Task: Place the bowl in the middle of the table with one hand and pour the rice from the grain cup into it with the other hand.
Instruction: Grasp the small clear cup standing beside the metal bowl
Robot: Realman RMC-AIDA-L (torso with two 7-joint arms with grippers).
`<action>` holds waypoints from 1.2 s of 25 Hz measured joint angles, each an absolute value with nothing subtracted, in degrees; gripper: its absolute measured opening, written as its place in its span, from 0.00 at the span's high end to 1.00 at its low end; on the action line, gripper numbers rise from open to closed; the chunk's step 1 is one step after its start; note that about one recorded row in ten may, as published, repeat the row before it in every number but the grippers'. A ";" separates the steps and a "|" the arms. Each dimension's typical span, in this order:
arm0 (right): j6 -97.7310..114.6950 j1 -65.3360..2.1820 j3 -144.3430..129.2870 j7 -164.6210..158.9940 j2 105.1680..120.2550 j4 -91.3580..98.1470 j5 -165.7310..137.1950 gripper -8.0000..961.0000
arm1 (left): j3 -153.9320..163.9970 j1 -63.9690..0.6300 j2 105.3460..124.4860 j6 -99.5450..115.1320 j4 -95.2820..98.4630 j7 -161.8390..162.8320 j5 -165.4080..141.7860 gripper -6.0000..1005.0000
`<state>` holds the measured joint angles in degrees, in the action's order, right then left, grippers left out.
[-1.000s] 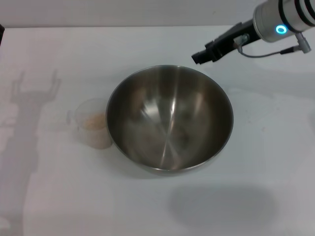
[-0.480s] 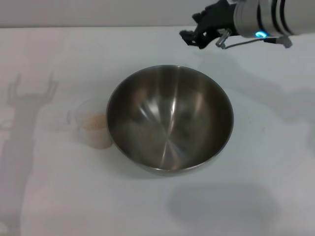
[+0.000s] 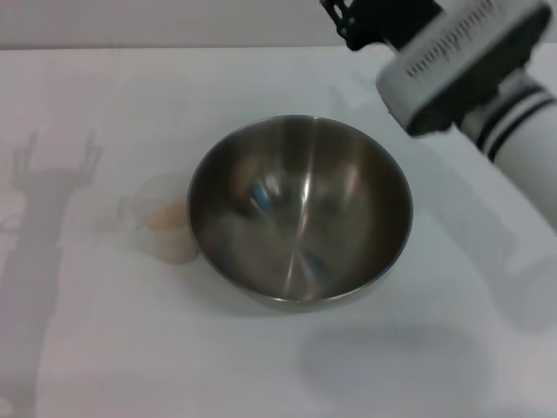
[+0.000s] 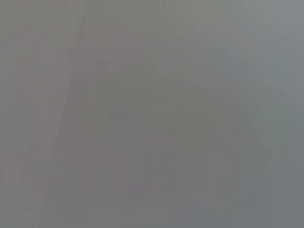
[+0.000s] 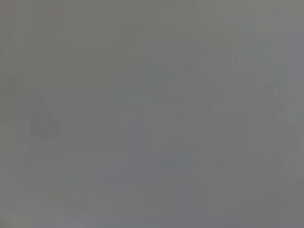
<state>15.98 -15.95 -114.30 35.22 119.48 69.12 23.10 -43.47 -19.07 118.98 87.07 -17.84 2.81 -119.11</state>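
The steel bowl (image 3: 300, 209) stands upright and empty in the middle of the white table (image 3: 130, 348). The clear grain cup (image 3: 165, 218) stands just to its left, touching or nearly touching its rim, with beige rice (image 3: 167, 215) inside. My right gripper (image 3: 344, 22) is raised at the top edge of the head view, beyond the bowl's far right rim and holding nothing, with its arm (image 3: 470, 61) running in from the right. My left gripper is out of view. Both wrist views show only plain grey.
A shadow of an arm (image 3: 43, 200) falls on the table at the left. Bare tabletop lies in front of the bowl and at the far left.
My right arm has lifted and swung closer to the camera, its gripper moving up to the top edge. The bowl and the cup have not moved.
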 joint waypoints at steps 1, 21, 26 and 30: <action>27.48 -16.03 -116.54 30.31 119.51 62.34 23.18 0.52 | -43.04 -19.07 118.99 87.00 -17.84 2.81 -119.09 0.27; 75.48 -19.52 -122.26 -5.24 119.20 22.98 22.74 0.52 | -28.38 -16.71 119.03 90.07 -18.00 3.08 -119.09 0.28; 75.78 -19.61 -122.46 -5.29 119.17 21.70 22.56 0.52 | -28.24 -15.72 118.86 90.17 -19.60 3.08 -119.07 0.28; 75.85 -19.75 -122.19 -5.11 119.17 21.10 22.53 0.52 | -28.70 -15.45 118.62 88.72 -20.76 3.66 -118.85 0.29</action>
<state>75.85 -19.75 -122.19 -5.11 119.17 21.10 22.53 -28.70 -15.45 118.62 88.72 -20.76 3.66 -118.85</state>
